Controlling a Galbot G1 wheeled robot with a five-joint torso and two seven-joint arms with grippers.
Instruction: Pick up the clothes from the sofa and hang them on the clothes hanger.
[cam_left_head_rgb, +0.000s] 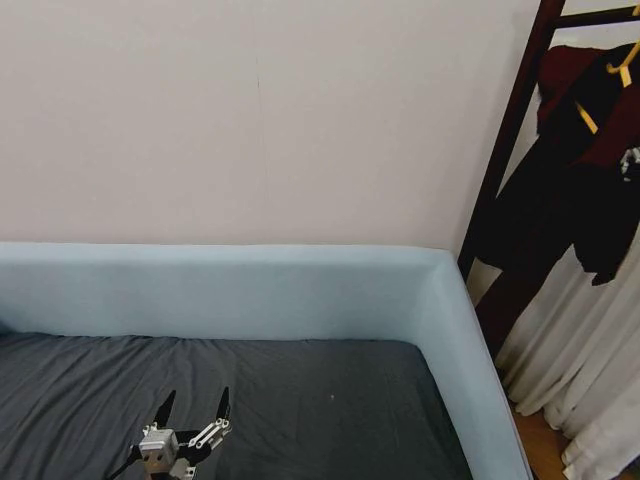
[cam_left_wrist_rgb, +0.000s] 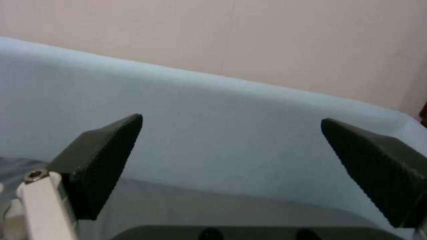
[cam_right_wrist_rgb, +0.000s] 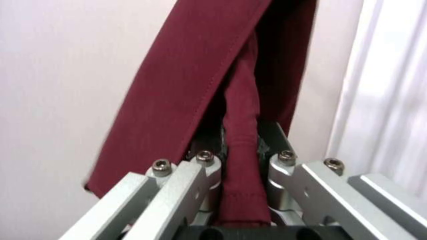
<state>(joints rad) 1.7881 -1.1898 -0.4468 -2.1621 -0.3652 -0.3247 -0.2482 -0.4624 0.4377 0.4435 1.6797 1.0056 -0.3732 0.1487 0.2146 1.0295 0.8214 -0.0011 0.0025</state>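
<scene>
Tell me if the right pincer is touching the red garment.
Touching. The right wrist view shows a fold of the red garment clamped in the right pincer. The left pincer hangs open over the sofa.

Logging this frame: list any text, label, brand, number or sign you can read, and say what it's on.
None: no readable text anywhere.
No print, tag or label shows on the maroon garment clamped in the right tool, on the blue sofa, on the open left tool, on the wooden rack or on the yellow hanger.
</scene>
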